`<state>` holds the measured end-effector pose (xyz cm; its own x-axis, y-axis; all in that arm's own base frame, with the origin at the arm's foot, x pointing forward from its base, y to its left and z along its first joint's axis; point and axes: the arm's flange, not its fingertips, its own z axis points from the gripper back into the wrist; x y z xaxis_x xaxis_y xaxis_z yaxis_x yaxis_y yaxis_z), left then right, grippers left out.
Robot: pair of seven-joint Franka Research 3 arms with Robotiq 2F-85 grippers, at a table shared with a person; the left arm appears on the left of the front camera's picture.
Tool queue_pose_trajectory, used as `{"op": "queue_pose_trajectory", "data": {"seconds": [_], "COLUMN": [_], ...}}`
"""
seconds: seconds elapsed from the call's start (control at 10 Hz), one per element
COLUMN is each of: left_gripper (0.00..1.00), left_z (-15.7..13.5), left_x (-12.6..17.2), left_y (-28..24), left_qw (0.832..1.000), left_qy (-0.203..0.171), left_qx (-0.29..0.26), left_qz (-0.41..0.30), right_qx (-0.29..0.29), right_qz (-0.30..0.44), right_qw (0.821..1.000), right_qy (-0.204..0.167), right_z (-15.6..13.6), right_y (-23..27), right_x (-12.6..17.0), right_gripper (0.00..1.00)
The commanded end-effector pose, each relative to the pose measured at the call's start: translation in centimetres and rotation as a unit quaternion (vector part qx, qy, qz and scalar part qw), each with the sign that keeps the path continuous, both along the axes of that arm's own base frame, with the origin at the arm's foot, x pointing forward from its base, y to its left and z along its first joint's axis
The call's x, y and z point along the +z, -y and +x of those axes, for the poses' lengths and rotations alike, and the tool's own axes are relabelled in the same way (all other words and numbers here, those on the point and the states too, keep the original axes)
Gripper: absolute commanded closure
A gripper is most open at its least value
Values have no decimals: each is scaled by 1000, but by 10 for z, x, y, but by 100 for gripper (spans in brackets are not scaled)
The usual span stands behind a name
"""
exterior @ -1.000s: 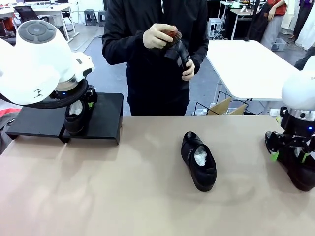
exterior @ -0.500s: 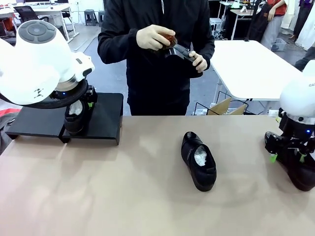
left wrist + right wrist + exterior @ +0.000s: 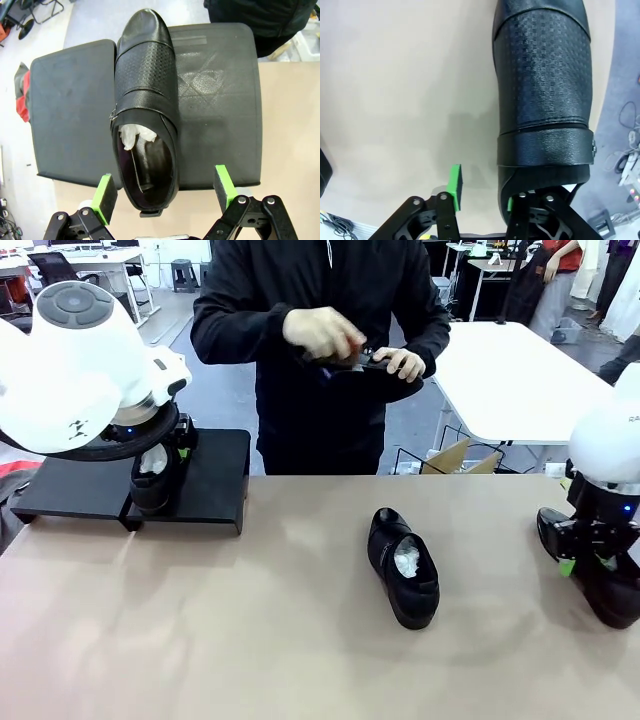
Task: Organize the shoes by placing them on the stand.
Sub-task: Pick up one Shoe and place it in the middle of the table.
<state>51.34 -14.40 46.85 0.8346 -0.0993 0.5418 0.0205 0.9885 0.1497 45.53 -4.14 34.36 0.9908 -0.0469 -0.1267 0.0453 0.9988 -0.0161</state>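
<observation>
Shoes, front view: one shoe (image 3: pixel 152 480) sits on the stand (image 3: pixel 215 490) under the left arm. A middle shoe (image 3: pixel 404 566) has bare table (image 3: pixel 250 640) all round. An edge shoe (image 3: pixel 612 590) lies under the right gripper (image 3: pixel 588 558).

Left wrist view: the left gripper (image 3: pixel 165 192) is spread wide, clear of the shoe (image 3: pixel 145 100), whose heel overhangs the stand's (image 3: pixel 220 100) near edge.

Right wrist view: the right gripper's (image 3: pixel 482 192) jaws are apart, straddling the edge shoe's (image 3: pixel 542 100) side wall. The outer pad (image 3: pixel 455 185) isn't touching it, and the table edge is just beyond.
</observation>
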Motion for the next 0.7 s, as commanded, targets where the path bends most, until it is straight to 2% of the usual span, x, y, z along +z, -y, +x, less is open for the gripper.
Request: {"op": "queue_pose_trajectory", "data": {"seconds": [0.0,0.5,0.6], "left_gripper": [0,0,0], "left_z": [0,0,0], "left_x": [-1,-1,-1], "left_y": [1,1,1], "left_qw": [1000,1000,1000], "left_qy": [5,5,5], "left_qx": [0,0,0], "left_qz": [5,5,5], "right_qx": [-8,-8,-12], "right_qz": [-11,5,16], "right_qw": [1000,1000,1000], "right_qy": [12,18,6], "right_z": [-3,-8,-10], "right_y": [5,15,17], "right_x": [-5,-7,-5], "right_gripper": [100,100,100]}}
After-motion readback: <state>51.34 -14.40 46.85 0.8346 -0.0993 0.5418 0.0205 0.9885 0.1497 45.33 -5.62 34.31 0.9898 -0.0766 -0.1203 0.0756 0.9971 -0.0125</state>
